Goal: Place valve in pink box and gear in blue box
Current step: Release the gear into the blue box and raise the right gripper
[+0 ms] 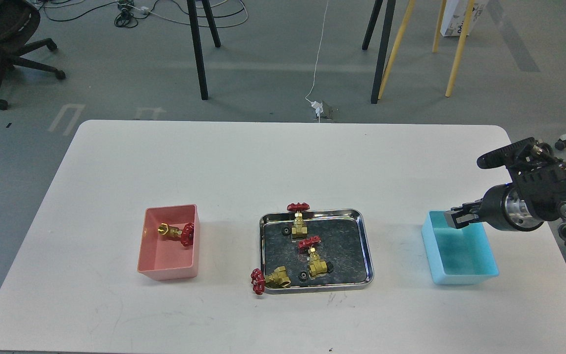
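**Gripper above blue box**

Pink box (168,244) at left holds one valve (177,232). Steel tray (365,246) in the middle carries three valves and three gears (302,277). Right gripper (461,216) hovers over the blue box (460,254); its finger spacing cannot be made out.

A brass valve (176,232) with a red handwheel lies on its side in the pink box (167,270) — toward the table's left edge. The blue box (465,275) sits near the right edge — its inside looks bare.
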{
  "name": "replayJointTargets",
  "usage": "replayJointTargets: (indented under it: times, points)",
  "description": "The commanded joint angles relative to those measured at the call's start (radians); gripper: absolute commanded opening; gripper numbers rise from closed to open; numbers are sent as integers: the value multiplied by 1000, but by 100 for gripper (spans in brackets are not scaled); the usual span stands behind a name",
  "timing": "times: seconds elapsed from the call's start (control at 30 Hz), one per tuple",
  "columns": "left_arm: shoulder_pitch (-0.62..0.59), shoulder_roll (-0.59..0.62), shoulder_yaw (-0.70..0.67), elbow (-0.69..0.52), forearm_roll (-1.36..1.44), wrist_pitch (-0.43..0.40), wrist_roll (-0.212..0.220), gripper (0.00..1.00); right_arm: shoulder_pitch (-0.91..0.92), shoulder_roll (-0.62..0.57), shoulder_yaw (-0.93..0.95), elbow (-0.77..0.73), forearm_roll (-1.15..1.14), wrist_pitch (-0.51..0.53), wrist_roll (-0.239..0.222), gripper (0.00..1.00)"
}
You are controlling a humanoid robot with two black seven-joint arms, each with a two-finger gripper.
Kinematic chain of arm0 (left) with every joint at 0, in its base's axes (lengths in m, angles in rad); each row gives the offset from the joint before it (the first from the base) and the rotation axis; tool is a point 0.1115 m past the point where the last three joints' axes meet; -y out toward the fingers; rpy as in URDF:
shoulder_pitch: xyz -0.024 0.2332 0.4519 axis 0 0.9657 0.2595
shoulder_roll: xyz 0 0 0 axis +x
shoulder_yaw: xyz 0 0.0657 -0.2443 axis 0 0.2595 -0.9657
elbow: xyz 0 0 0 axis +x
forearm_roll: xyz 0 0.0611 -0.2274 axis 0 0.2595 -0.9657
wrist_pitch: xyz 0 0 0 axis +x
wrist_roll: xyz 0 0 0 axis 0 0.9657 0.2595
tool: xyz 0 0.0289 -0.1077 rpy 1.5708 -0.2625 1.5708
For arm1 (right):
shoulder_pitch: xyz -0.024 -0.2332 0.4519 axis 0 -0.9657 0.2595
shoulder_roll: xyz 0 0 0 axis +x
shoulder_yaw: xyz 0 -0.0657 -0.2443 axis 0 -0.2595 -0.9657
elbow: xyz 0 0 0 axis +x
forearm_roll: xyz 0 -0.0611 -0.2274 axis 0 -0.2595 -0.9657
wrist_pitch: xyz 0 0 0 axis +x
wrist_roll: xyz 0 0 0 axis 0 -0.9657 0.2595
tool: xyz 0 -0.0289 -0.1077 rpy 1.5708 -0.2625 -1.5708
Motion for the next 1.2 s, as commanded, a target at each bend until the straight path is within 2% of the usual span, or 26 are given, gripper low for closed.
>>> replayJointTargets:
  times: [0.0, 0.07, 0.1, 0.2, 0.23, 0.33, 0.47, 0.6, 0.73, 0.93, 0.97, 1.07, 1.13, 1.17]
  points:
    - [0, 0, 0, -1, 0, -3, 5, 99, -40, 11, 0, -1, -7, 0, -5, 15]
    - [0, 0, 0, -2, 0, -3, 11, 99, -56, 16, 0, -2, -7, 0, -7, 25]
    - [0, 0, 0, -4, 0, -3, 12, 99, -65, 19, 0, -2, -7, 0, -8, 34]
    - [0, 0, 0, -4, 2, -5, 14, 99, -93, 22, 8, -5, -7, 0, -16, 70]
    - [0, 0, 0, -4, 2, -5, 14, 99, -97, 25, 11, -7, -2, 0, -16, 76]
    - [1, -2, 0, -8, 2, -5, 17, 99, -99, 28, 48, -13, 10, 0, -15, 82]
    - [0, -6, 0, -12, 2, -40, 51, 99, -97, 74, 271, -28, 76, 0, -13, 96]
    - [-10, -14, -1, -12, 3, -129, 110, 99, -85, 145, 599, -143, 278, 0, -18, 99]
    - [-37, -84, 0, -9, 9, -180, 170, 99, -35, 235, 860, -376, 412, 0, -18, 98]
    - [-42, -150, 2, -13, 9, -221, 238, 99, 108, 373, 983, -714, 430, 0, -4, 98]
    - [-42, -173, 2, -15, 9, -224, 253, 99, 127, 414, 984, -760, 430, -74, -4, 98]
    - [-45, -230, 11, -13, 11, -214, 311, 99, 185, 545, 984, -869, 440, -437, -4, 99]
    - [-57, -256, 17, -9, 12, -203, 322, 99, 200, 577, 973, -872, 456, -560, -2, 99]
    - [-66, -273, 20, -4, 15, -195, 322, 99, 203, 582, 971, -869, 458, -573, -2, 99]
